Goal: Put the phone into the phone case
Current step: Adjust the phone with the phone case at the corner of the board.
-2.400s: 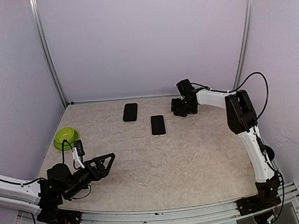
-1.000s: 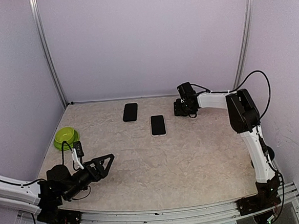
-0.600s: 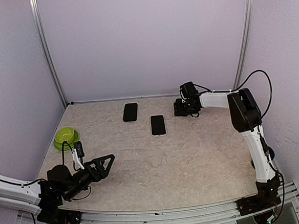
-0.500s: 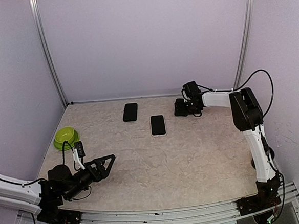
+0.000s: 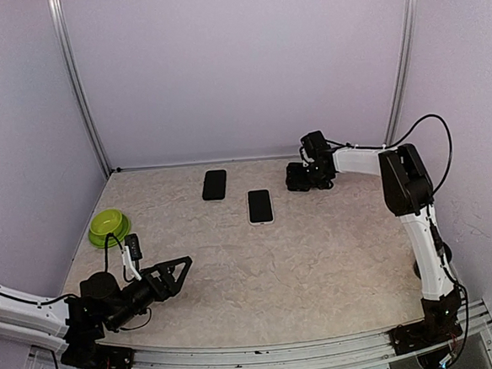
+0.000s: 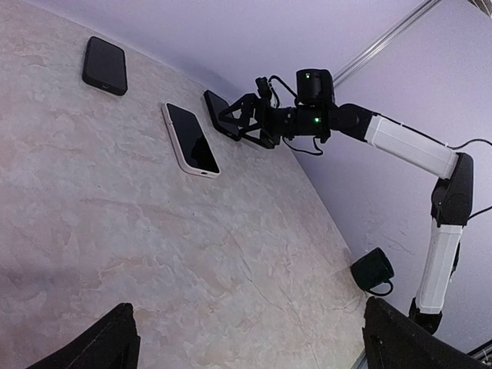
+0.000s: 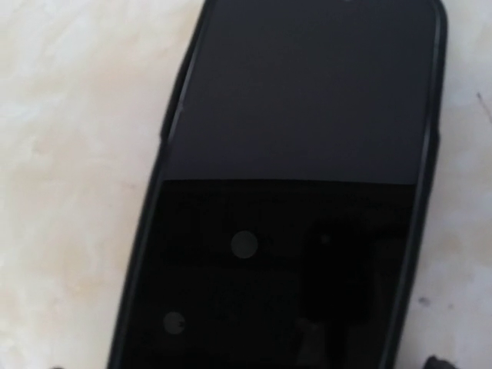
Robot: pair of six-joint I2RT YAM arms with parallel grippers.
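Note:
A glossy black phone (image 7: 300, 184) lies flat on the table and fills the right wrist view. A dark rim runs round it; I cannot tell whether that rim is the phone case. My right gripper (image 7: 242, 364) hangs tilted over it, open, only its fingertips (image 7: 432, 361) showing at the bottom corners, clear of the phone's sides. From above, this gripper (image 5: 304, 179) is at the far right of the table. A white-edged phone (image 5: 260, 206) lies mid-table and a black slab (image 5: 214, 185) to its left. My left gripper (image 5: 173, 272) is open and holds nothing, raised at the near left.
A green bowl (image 5: 108, 224) sits at the left edge of the table. A black mug (image 6: 372, 270) stands near the right arm's base. Purple walls close in the table (image 5: 319, 264) on three sides.
The right gripper's jaws have stayed open and its wrist has drawn slightly to the right over the black phone. The left arm has barely moved.

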